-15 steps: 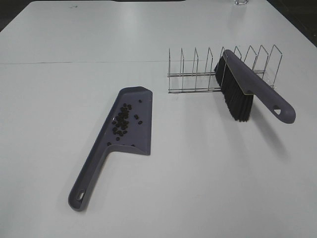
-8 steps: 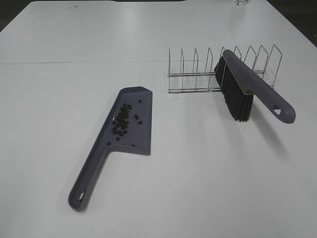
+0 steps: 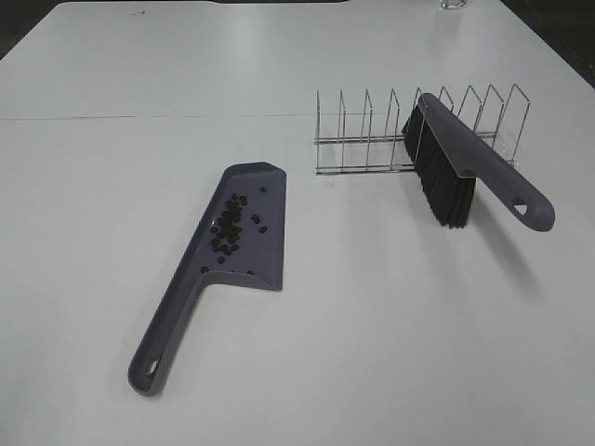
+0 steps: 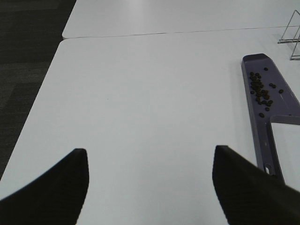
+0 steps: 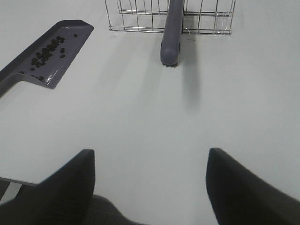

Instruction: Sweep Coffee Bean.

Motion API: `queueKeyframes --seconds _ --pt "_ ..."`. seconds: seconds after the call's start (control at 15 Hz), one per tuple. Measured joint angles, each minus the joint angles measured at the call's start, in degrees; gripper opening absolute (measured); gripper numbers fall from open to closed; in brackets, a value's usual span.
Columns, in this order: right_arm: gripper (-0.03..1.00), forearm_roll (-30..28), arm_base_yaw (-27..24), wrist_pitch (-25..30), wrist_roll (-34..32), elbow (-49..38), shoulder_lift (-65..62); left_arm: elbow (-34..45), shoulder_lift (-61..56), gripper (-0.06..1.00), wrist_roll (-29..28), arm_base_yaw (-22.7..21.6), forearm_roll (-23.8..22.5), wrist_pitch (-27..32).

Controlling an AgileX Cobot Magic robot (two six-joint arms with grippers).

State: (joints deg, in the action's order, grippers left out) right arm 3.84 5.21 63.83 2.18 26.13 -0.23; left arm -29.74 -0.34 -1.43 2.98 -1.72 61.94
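Several coffee beans [image 3: 231, 228] lie inside the purple-grey dustpan [image 3: 256, 269], which rests flat on the white table; they also show as coffee beans [image 4: 260, 90] in the dustpan [image 4: 262, 136] and as coffee beans [image 5: 46, 50] in the dustpan [image 5: 18, 65]. The brush [image 3: 483, 167] leans in the wire rack [image 3: 372, 139], black bristles down, handle toward the near right. My left gripper [image 4: 149, 185] stands open over bare table, well left of the dustpan. My right gripper [image 5: 151, 185] is open too, empty, near the table's front, short of the brush handle [image 5: 171, 33].
The wire rack [image 5: 140, 14] stands behind the dustpan. A seam [image 3: 149, 117] crosses the white table. Dark floor [image 4: 23, 56] lies past the table's left edge. A glass [image 3: 453, 5] sits at the far edge.
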Motion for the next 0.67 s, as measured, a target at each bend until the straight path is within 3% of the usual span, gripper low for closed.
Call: queueKeyframes --seconds 0.2,0.67 --pt "0.6 0.0 0.0 0.0 0.0 0.0 0.0 0.0 0.0 0.68 0.0 -3.9 1.7 -0.1" --pt "0.6 0.0 0.0 0.0 0.0 0.0 0.0 0.0 -0.1 0.68 0.0 -4.2 1.7 -0.2"
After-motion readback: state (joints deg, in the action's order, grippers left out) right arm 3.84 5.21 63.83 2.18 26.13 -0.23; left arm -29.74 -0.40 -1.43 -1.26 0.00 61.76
